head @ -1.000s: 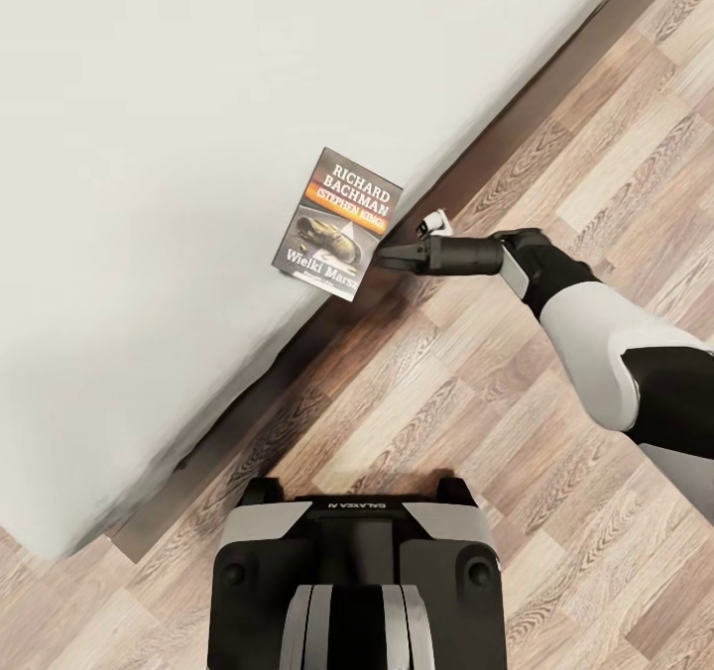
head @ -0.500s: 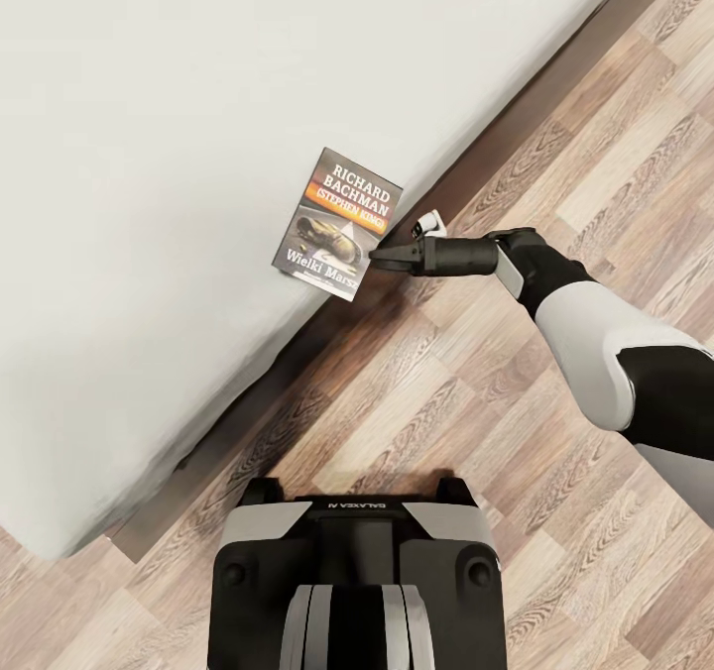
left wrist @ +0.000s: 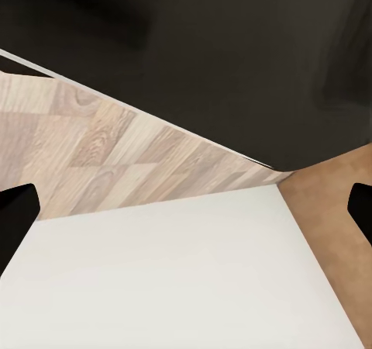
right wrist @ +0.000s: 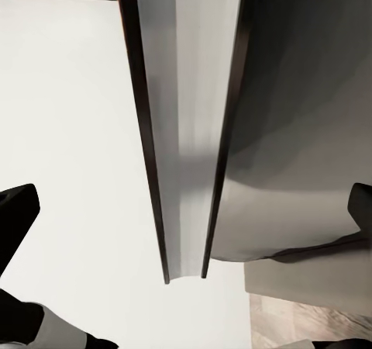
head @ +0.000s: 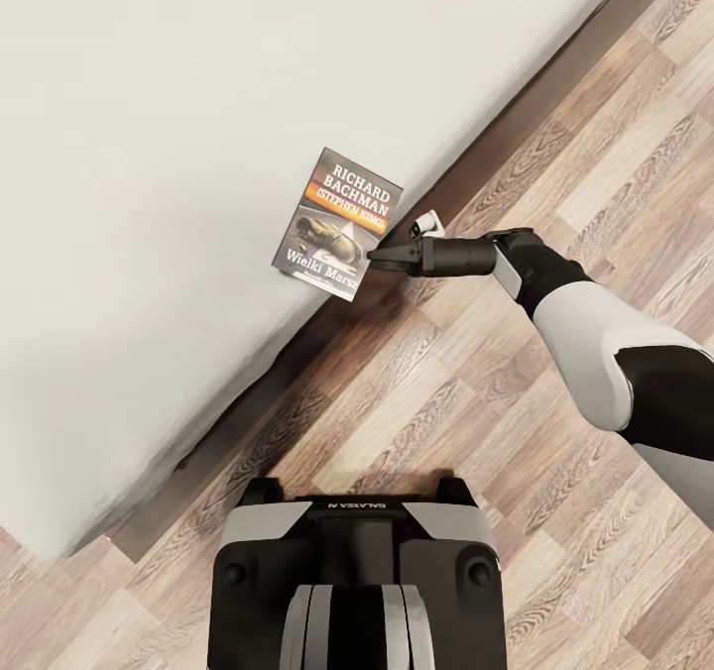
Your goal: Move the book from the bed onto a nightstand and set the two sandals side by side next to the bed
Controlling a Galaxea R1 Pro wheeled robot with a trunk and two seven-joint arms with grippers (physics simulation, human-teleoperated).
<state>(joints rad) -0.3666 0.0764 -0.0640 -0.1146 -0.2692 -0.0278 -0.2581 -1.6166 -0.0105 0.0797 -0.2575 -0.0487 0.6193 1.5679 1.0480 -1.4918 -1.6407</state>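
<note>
I've crept my right gripper (head: 373, 254) in to the thin dark orange-banded paperback (head: 338, 224) at the pale mattress edge (head: 149, 204) — jaws wide, straddling its page edge; grasp next.

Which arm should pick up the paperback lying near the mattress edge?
Right. The right gripper is open, with its tips at the edge of the dark orange-banded paperback on the light grey mattress; its wrist view shows the book's page edge between its fingers.

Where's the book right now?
In the head view the book lies flat at the bed's near edge, overhanging it slightly, with the right gripper at its right side.
</note>
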